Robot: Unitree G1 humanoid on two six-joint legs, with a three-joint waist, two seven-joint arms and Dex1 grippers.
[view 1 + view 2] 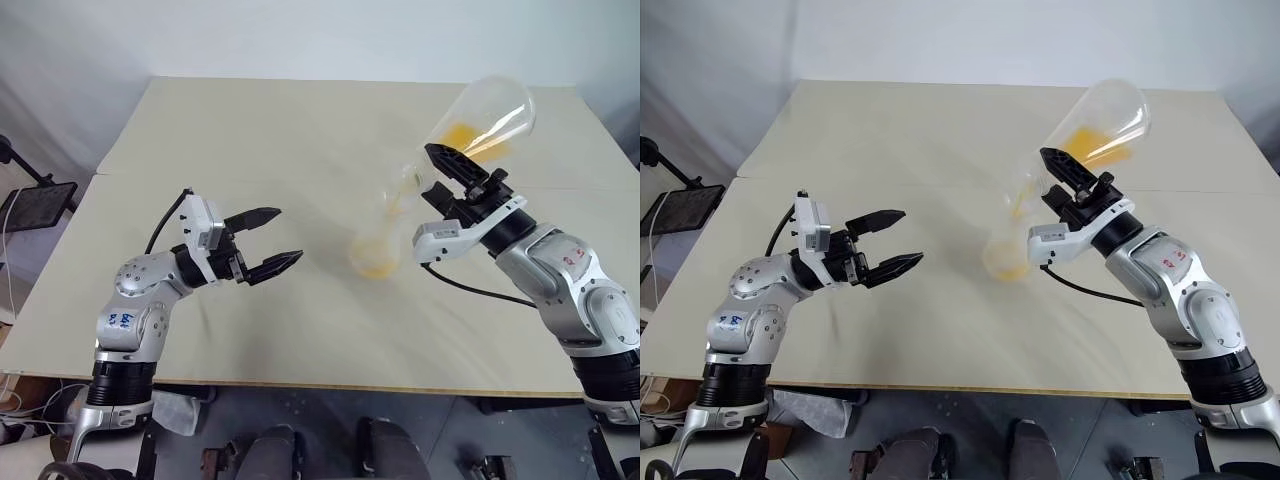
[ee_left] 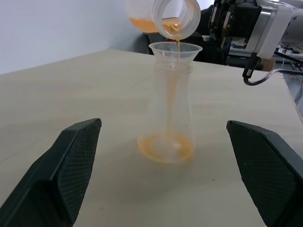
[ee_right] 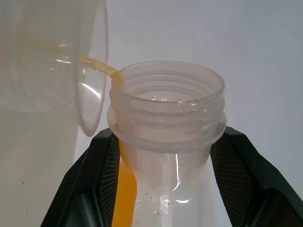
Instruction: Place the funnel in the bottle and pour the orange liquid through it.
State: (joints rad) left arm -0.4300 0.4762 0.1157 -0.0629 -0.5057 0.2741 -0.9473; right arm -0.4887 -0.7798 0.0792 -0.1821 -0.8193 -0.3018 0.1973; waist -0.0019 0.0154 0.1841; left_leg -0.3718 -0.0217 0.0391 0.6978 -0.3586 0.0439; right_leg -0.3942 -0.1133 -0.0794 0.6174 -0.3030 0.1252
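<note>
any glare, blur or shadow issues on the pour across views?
Left wrist view: sharp stream into the funnel on the bottle, soft shadow beside it on the table. Right wrist view: flask mouth crisp, funnel a blurred mass. Head views: bottle faint against the table.

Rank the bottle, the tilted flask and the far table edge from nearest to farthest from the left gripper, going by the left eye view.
1. The bottle, on the table just right of the left gripper, funnel in its neck.
2. The flask, tilted up beyond the bottle, held in the right gripper.
3. The table far edge, at the back.
</note>
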